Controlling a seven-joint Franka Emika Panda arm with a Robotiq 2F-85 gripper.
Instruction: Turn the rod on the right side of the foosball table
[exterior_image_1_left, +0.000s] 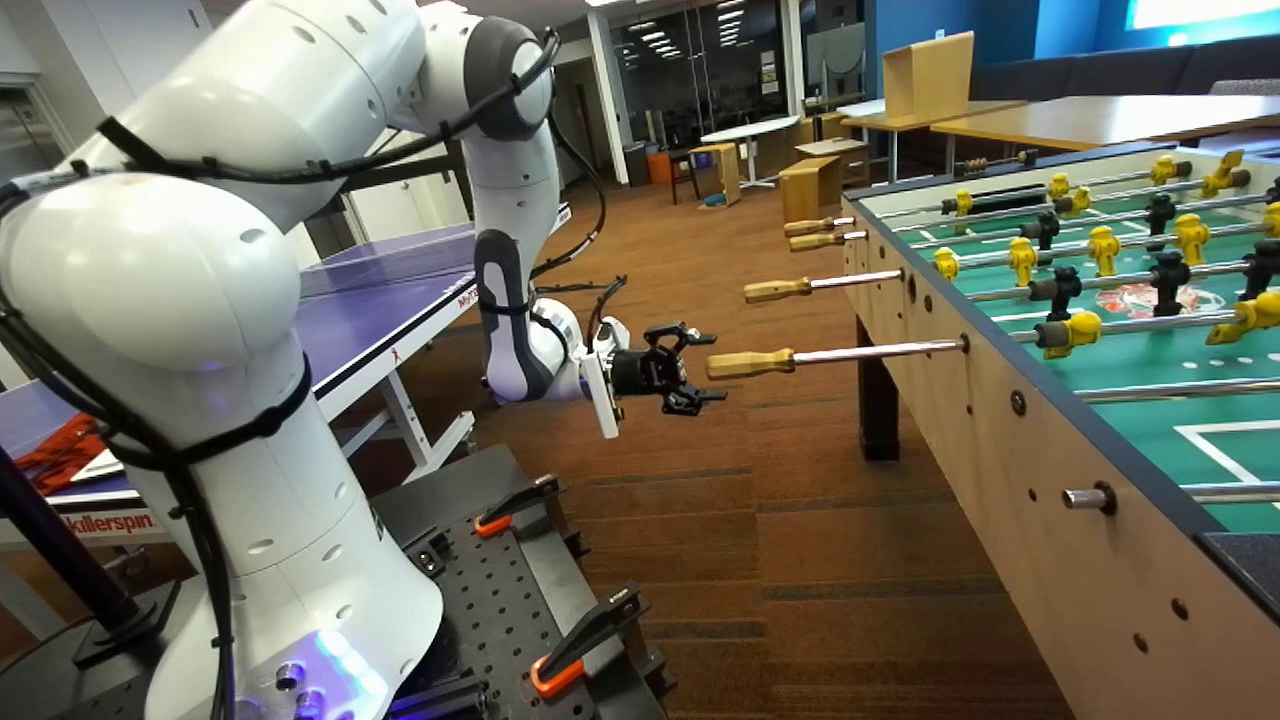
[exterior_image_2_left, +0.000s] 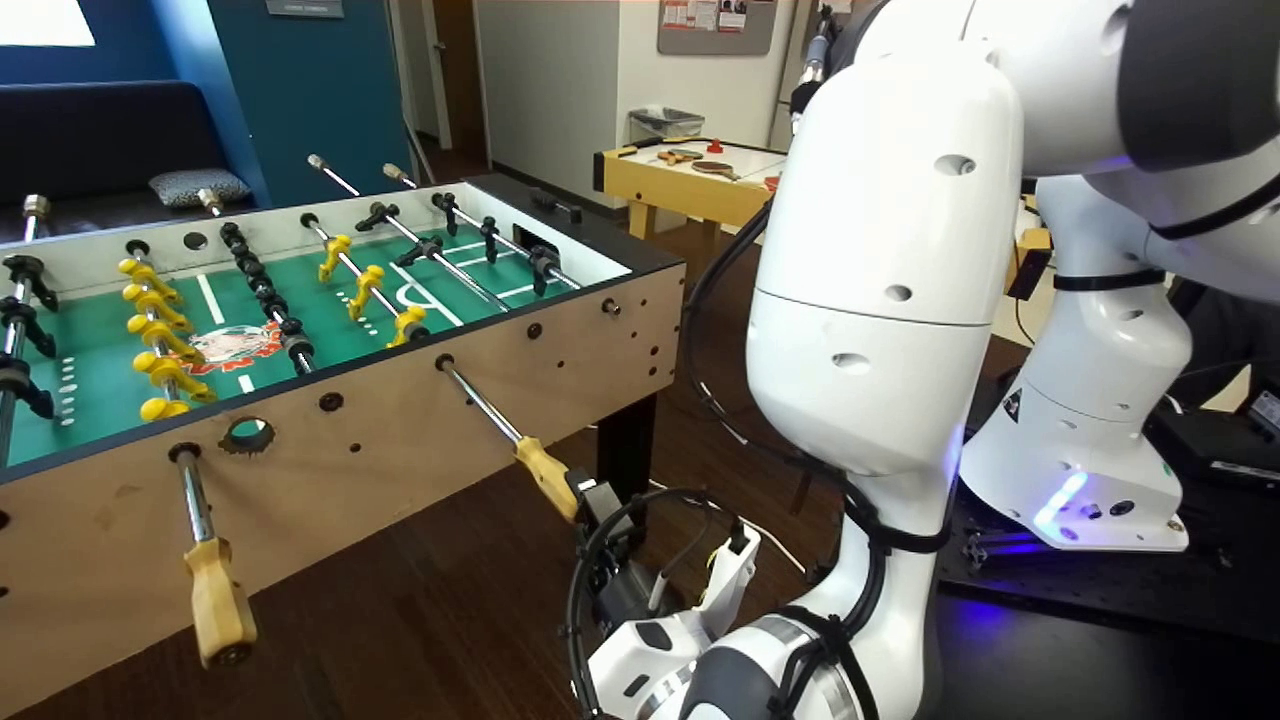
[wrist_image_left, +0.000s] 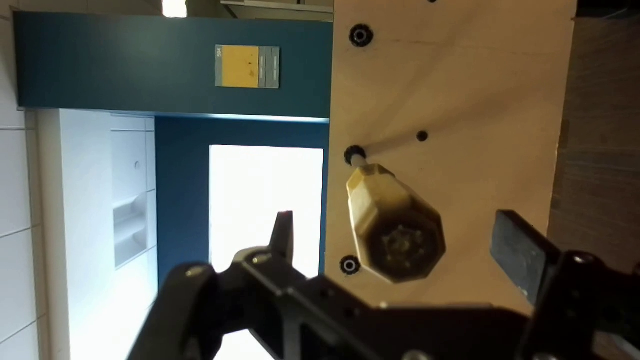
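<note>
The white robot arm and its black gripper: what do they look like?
The glossy white arm has rounded segments, dark grey joint covers, black cables strapped along it, and blue-white light on its base. The black gripper has two jointed fingers with flat, greyish pads.

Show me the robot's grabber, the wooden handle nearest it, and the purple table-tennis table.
Gripper (exterior_image_1_left: 704, 368): in an exterior view, midway between its fingertips.
Wooden handle (exterior_image_2_left: 547, 477): in an exterior view, middle of its grip.
Table-tennis table (exterior_image_1_left: 365, 315): in an exterior view, its purple top.
</note>
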